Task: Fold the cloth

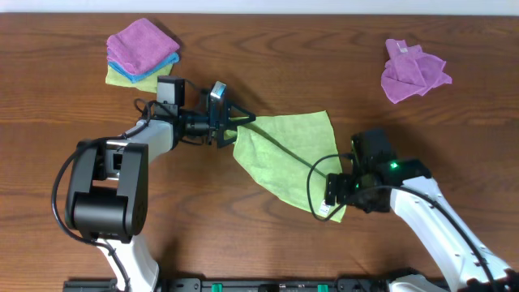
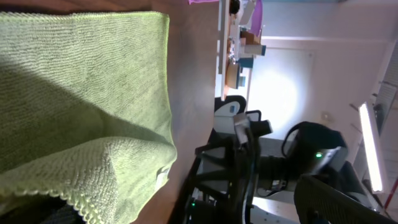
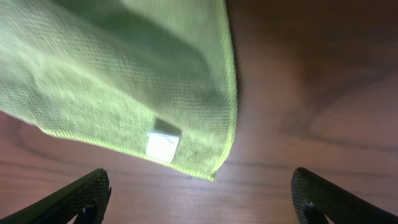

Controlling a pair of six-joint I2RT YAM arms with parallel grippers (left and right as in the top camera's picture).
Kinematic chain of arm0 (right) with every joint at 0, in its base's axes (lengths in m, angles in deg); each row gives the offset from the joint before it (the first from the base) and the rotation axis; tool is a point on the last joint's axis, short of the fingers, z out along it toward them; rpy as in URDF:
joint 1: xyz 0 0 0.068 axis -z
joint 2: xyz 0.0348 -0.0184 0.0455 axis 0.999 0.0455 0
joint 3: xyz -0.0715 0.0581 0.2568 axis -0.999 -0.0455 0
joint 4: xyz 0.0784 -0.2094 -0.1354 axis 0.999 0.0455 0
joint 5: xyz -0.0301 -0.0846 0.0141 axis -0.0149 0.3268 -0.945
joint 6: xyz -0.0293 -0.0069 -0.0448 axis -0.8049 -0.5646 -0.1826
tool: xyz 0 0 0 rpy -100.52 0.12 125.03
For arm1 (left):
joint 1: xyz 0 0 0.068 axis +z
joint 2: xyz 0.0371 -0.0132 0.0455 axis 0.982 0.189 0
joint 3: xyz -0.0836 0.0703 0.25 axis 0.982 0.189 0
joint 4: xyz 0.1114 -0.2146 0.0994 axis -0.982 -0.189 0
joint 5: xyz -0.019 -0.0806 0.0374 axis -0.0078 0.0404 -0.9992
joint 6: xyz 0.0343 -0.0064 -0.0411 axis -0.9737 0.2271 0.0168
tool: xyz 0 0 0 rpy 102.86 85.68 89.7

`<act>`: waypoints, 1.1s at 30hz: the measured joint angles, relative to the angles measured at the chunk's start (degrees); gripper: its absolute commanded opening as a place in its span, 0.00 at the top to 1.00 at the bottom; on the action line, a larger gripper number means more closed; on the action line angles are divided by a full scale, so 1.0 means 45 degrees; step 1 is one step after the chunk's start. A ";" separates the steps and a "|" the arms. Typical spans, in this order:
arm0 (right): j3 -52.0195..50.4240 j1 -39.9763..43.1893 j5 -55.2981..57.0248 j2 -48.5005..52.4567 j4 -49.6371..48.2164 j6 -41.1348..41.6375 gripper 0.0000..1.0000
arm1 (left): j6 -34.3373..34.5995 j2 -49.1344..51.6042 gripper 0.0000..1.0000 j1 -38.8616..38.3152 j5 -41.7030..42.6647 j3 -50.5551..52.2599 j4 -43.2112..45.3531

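**Wooden table [image 1: 268, 32], one floppy cloth [image 1: 288, 154]: go for the corners**

The lime-green microfibre lies mostly flat between the two pincers. Its corner with the white tag [image 3: 163, 144] sits just ahead of the right gripper [image 3: 199, 190], whose fingers stand wide with nothing in them. The left gripper [image 1: 237, 126] looks spread too, at the opposite corner. My guess is it's light, limp and a bit grippy, so pinch a corner or hem, not the middle. The stacked cloths [image 1: 142, 53] and a crumpled purple cloth [image 1: 413, 71] sit well away.

Lettering on the tag [image 3: 163, 146] of the cloth [image 3: 112, 74] blurred, illegible.
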 measured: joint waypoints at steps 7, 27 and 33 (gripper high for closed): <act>-0.0481 0.0000 -0.0505 0.0000 -0.0466 -0.0068 0.05 | -0.3128 0.0000 0.04 0.1093 -0.1190 -0.0180 -0.5858; -0.1564 0.0000 -0.1151 0.0000 -0.1622 0.0019 0.09 | -0.8024 -0.0039 0.04 0.0345 -0.4308 -0.0194 -0.7888; -0.1564 0.0000 -0.1389 0.0000 -0.1622 0.0024 0.11 | -0.7495 -0.0049 0.04 -0.0481 -0.4551 -0.0214 -0.6261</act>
